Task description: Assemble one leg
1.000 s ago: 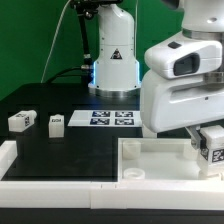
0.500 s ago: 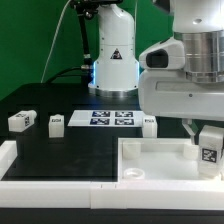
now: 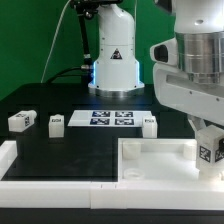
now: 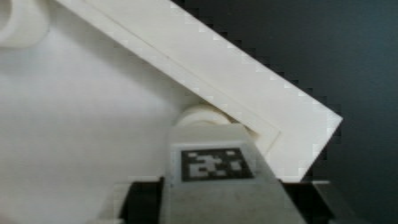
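The gripper (image 4: 217,198) holds the leg (image 4: 215,161). Its two dark fingers (image 4: 146,197) press on the leg's two sides, so the gap between them is just as wide as the leg. The leg's black-and-white tag faces the wrist camera.

Right under the gripper is the big white tray piece (image 3: 150,157), and the leg hangs at one corner of it (I cannot tell if it touches the tray). Just past the leg's tip, a round white part (image 4: 203,117) sits inside that corner, close to the tray's raised wall.

Three more small legs lie on the black table (image 3: 70,150), away from the gripper. The nearest spare leg (image 3: 149,124) sits just behind the tray. The middle spare leg (image 3: 56,123) and the far spare leg (image 3: 22,121) are well off toward the exterior view's left. The marker board (image 3: 112,118) lies flat between the nearest and middle ones.
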`<control>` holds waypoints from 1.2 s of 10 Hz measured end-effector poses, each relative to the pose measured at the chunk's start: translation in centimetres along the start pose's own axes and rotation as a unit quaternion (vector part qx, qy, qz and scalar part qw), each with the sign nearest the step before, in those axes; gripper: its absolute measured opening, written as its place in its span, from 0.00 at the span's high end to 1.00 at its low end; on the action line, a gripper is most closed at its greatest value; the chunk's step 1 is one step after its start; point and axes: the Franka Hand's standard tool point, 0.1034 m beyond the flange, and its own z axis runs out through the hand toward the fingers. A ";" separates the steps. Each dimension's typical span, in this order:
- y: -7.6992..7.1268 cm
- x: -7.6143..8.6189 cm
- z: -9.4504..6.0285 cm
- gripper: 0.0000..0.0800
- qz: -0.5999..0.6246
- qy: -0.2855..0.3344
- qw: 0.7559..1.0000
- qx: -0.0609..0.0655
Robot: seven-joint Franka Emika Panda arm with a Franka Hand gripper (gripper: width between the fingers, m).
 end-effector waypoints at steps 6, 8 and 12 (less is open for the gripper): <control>-0.1 -0.2 0.1 0.19 -0.277 0.002 0.961 -0.003; -0.1 -0.2 0.2 0.19 -0.401 0.001 0.916 -0.006; -0.2 0.2 -0.1 0.19 -0.616 0.012 0.787 -0.019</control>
